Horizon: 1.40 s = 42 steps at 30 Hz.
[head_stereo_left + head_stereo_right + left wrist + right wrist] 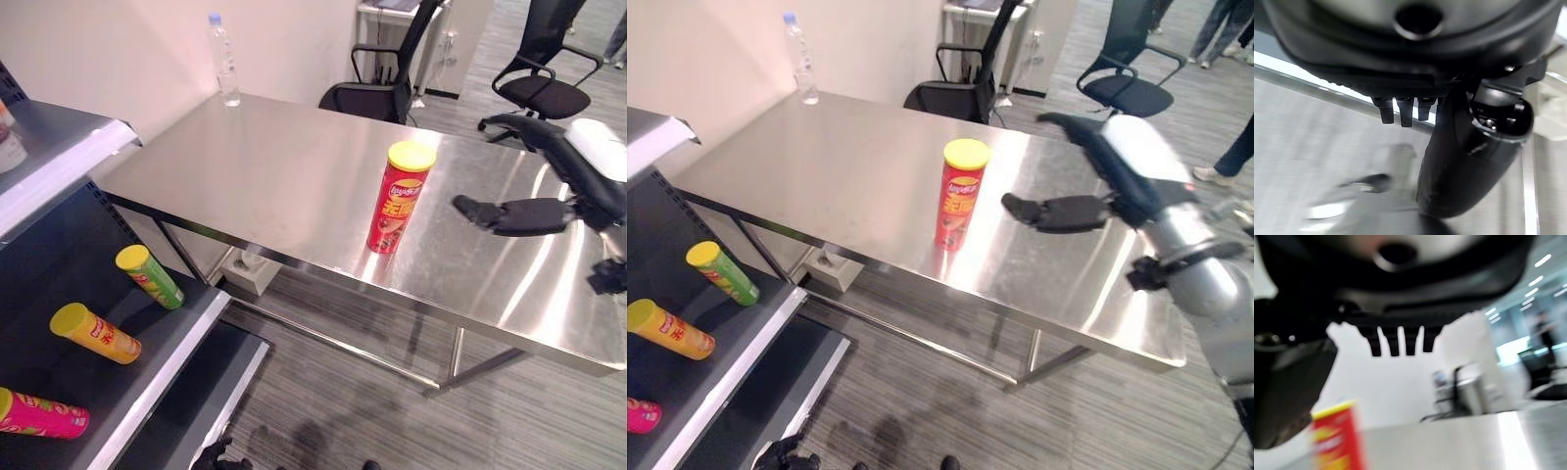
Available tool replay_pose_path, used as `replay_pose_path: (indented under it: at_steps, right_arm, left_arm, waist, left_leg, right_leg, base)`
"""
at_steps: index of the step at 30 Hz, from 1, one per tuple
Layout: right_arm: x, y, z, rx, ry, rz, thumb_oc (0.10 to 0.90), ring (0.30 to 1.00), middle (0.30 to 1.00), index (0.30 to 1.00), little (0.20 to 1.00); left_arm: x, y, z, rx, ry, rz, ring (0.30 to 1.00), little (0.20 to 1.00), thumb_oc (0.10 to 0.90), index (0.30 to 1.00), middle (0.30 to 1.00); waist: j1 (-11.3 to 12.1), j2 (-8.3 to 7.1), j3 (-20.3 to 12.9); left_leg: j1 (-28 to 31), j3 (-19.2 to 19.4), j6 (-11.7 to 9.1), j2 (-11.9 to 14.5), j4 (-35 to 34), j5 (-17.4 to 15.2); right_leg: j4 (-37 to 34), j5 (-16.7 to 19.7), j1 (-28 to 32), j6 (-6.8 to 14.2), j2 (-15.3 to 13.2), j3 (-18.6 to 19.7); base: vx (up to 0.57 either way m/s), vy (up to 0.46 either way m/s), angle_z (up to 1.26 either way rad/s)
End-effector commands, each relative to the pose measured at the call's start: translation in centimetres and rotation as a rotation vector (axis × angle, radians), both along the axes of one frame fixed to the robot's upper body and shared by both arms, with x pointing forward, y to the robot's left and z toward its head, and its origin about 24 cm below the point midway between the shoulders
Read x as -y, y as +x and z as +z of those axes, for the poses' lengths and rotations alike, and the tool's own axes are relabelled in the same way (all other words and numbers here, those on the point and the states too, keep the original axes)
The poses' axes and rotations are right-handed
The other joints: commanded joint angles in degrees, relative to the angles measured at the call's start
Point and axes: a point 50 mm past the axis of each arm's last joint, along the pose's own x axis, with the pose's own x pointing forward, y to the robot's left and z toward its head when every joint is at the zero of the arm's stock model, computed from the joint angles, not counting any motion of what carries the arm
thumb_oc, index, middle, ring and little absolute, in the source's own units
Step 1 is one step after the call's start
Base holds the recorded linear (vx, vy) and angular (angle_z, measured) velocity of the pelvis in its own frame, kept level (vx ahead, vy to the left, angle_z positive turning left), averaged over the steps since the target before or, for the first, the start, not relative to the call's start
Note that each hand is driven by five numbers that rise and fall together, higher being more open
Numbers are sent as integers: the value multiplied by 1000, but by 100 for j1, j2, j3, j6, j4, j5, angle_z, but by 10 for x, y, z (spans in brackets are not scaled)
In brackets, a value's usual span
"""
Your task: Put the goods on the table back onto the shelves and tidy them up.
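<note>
Red can standing upright mid-table, waiting for shelving. We are holding right hand level just beside it, fingers straight, relaxed, gripping nothing, lining up for grasp. Left hand hanging low, fingers extended, idle. Three cans already standing on shelf.

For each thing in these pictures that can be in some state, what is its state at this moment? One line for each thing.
red can: upright on the table, yellow lid on, apart from the hand.
water bottle: upright at the table's far corner, capped.
green can: upright on the shelf.
yellow can: upright on the same shelf.
pink can: upright on the same shelf.
right hand: open, fingers pointing at the red can, holding nothing.
left hand: open, holding nothing.
</note>
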Motion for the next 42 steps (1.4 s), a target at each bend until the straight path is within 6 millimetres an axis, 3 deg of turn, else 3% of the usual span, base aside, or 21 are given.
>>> replay_pose_path:
  at_steps: [1,5,6,8,10,14,19,25,38,42]
  right_arm:
    - [-4,-11,46,243,-30,20,800,900,900,900,900]
    - [-5,-12,50,289,1,43,800,900,900,900,900]
    - [-7,-12,50,308,40,68,800,900,900,900,900]
    - [-7,-12,50,308,41,69,800,900,900,900,900]
    - [-14,-4,43,293,149,148,800,900,900,900,900]
    - [-24,4,40,271,214,227,800,900,900,900,900]
    - [-29,11,41,256,234,258,800,900,900,900,900]
    - [-27,23,43,230,218,235,800,900,900,900,900]
    - [-43,34,46,229,224,299,800,900,900,900,900]
    - [-48,37,47,240,245,330,800,900,900,900,900]
  left_arm:
    - [7,-40,-5,-174,-34,-115,900,900,800,900,900]
    - [7,-31,-5,-139,-27,-163,900,900,800,900,900]
    - [6,-20,-3,-94,-17,-166,900,900,800,900,900]
    - [6,-20,-3,-94,-16,-164,900,900,800,900,900]
    - [9,10,0,11,-17,-181,900,900,800,900,900]
    - [16,20,2,42,-35,-254,900,900,800,900,900]
    - [17,14,0,15,-45,-279,900,900,800,900,900]
    - [17,-11,-3,-60,-66,-252,900,900,800,900,900]
    - [17,-5,-2,-28,-62,-236,900,900,800,900,900]
    - [13,-14,-2,-49,-49,-219,900,900,800,900,900]
  waist:
    - [137,-294,-328]
    - [141,-266,-359]
    - [157,-257,-389]
    - [148,-260,-387]
    - [165,-257,-436]
    - [183,-266,-451]
    - [223,-281,-458]
    - [368,-313,-442]
    - [494,-310,-421]
    - [517,-313,-398]
  left_leg:
    - [-263,191,82,138,202,-97]
    - [-159,173,60,143,5,-25]
    - [-109,147,58,142,-69,-20]
    - [-100,145,57,142,-82,-14]
    - [-31,104,53,136,-156,-19]
    - [26,92,54,147,-197,-35]
    - [64,87,45,152,-235,-38]
    - [70,36,32,170,-261,-37]
    - [67,-71,45,142,-297,-30]
    - [61,-99,43,133,-297,-33]
  right_leg:
    - [153,-262,224,93,82,73]
    - [144,-276,228,96,95,47]
    - [130,-285,226,97,111,47]
    - [130,-287,231,97,111,44]
    - [127,-309,245,92,123,48]
    - [131,-325,268,87,124,59]
    - [124,-319,276,98,129,47]
    - [119,-321,287,108,125,-26]
    - [116,-334,317,124,91,-110]
    - [114,-335,326,123,80,-140]
  base:
    - [56,-4,8]
    - [19,1,3]
    - [22,-2,11]
    - [18,-2,14]
    - [36,7,10]
    - [0,0,0]
    - [0,0,0]
    - [0,0,0]
    - [8,11,6]
    - [0,0,0]
